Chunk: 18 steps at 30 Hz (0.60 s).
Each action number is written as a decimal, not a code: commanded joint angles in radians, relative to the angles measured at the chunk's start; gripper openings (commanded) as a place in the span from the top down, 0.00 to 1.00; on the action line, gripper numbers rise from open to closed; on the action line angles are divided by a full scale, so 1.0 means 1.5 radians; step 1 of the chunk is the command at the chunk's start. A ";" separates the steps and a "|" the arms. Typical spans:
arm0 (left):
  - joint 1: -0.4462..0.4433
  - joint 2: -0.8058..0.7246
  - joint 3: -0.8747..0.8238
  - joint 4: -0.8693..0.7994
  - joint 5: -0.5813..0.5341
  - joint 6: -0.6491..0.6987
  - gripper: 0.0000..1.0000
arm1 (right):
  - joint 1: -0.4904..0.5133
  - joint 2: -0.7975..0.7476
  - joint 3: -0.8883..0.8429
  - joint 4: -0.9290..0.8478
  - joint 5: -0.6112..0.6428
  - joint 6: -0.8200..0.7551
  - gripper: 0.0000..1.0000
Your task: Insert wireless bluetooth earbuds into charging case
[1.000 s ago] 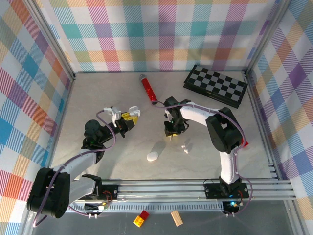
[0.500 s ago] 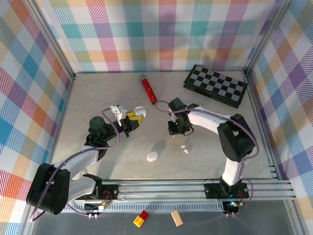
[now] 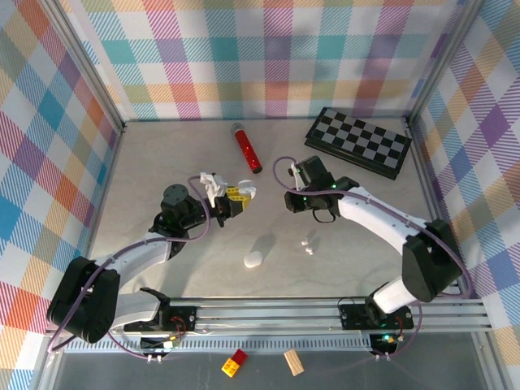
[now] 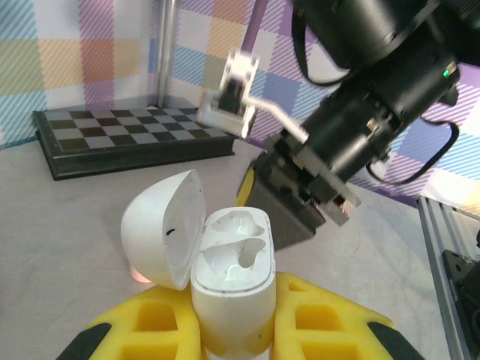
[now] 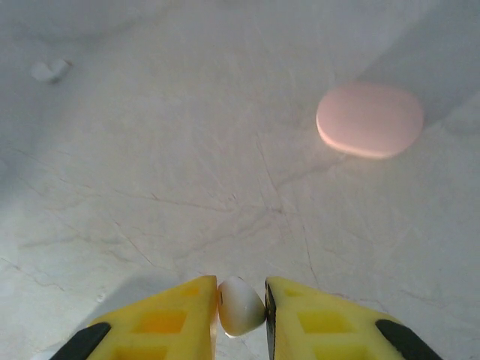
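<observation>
**Top external.** Open charging case (image 3: pixel 244 192): white, clamped in the left gripper (image 3: pixel 236 196) and apparently held clear of the table (image 3: pixel 162 154), probably to give a steady target.
- Right gripper (image 3: pixel 292 201): hung near the case on its right, apart from it.
- Two loose earbuds (image 3: pixel 307 247): lay on the table, nearer the arm bases than the case and to its right.
- Closed pink case (image 3: pixel 254 259): also nearer the bases, almost straight below the open case in this view.

**Left wrist.** The case (image 4: pixel 232 277) stood upright between the closed yellow fingers, gripped low, leaving the mouth unobstructed.
- Both wells looked empty.
- Lid (image 4: pixel 165 225): swung back to the case's left.
- The right gripper was beyond the case, to its right.
- Chessboard (image 4: pixel 112 135): behind the case.

**Right wrist.** One white earbud (image 5: pixel 240 306) was pinched by its sides between the right gripper's fingertips, above the table. It was likely destined for the open charging case.
- The closed pink case (image 5: pixel 369 120) lay flat ahead.
</observation>
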 commanded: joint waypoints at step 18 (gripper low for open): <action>-0.096 0.129 0.114 -0.083 0.025 0.094 0.92 | -0.005 -0.166 -0.012 0.079 -0.137 -0.024 0.78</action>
